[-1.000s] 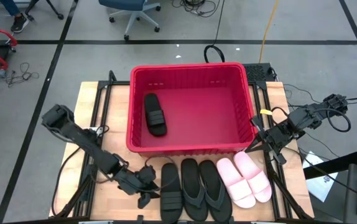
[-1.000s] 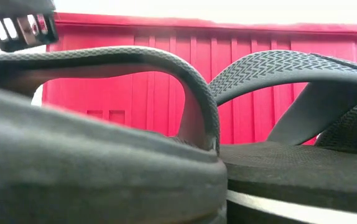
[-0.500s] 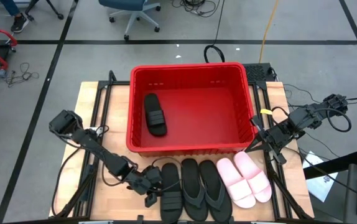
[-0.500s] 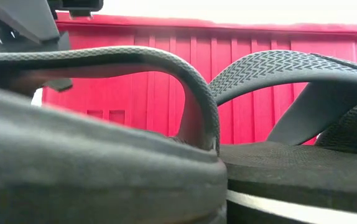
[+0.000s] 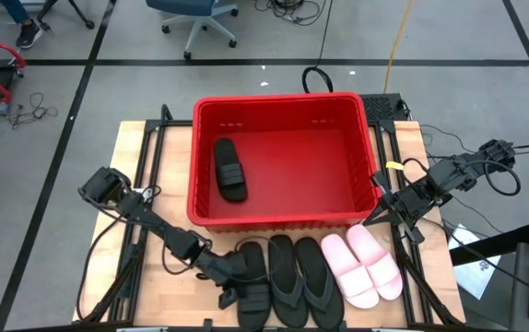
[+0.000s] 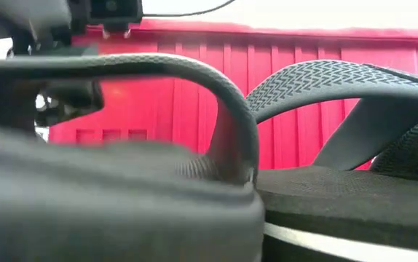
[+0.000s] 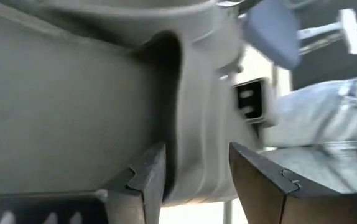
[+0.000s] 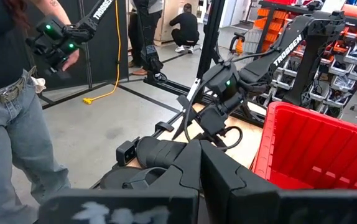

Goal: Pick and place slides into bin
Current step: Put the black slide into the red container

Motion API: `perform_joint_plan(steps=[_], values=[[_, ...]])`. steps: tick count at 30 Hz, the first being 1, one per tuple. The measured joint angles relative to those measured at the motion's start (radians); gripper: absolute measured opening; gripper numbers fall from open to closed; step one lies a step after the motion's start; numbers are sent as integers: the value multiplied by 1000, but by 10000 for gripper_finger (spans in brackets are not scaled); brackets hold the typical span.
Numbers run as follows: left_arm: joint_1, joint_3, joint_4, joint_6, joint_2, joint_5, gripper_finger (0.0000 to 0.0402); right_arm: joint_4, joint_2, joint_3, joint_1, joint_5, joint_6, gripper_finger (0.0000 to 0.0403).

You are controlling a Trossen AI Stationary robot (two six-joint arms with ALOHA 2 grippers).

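One black wide-strap slide (image 5: 229, 170) lies flat inside the red bin (image 5: 283, 218). In front of the bin, in a row on their soles, lie a black wide-strap slide (image 5: 254, 279), two black flip-flops (image 5: 299, 277) and two pale pink slides (image 5: 364, 265). My left gripper (image 5: 235, 277) is low at the left side of the black slide on the table, open, with its fingers on either side of the strap's edge (image 7: 197, 155). My right gripper (image 5: 382, 211) is shut and empty beside the bin's near right corner. My left gripper comes slanting down from the table's left at the black slide's wide strap. The strap's grey left edge (image 7: 204, 163) stands between the two open fingers, close against one finger (image 7: 253, 177). The slide's sole is on the table.
The bin's near wall (image 6: 282, 94) stands right behind the row of sandals. A person (image 8: 10, 93) stands on the floor beyond the table's left side. An office chair (image 5: 191, 18) is on the floor behind the table.
My left gripper has gone toward the table's right edge, low over the table, up to the black wide-strap slide. In the low view that slide has shifted a little.
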Motion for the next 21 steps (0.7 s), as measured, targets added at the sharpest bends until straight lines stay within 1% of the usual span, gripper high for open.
perform_joint_plan(steps=[2,5,8,21], values=[[3,0,30,2,0,21,168,0,0,0,0,0,0,0],[2,0,13,-25,0,47,168,0,0,0,0,0,0,0],[1,0,-19,-49,0,54,168,0,0,0,0,0,0,0],[-2,0,-19,-51,0,53,165,0,0,0,0,0,7,0]])
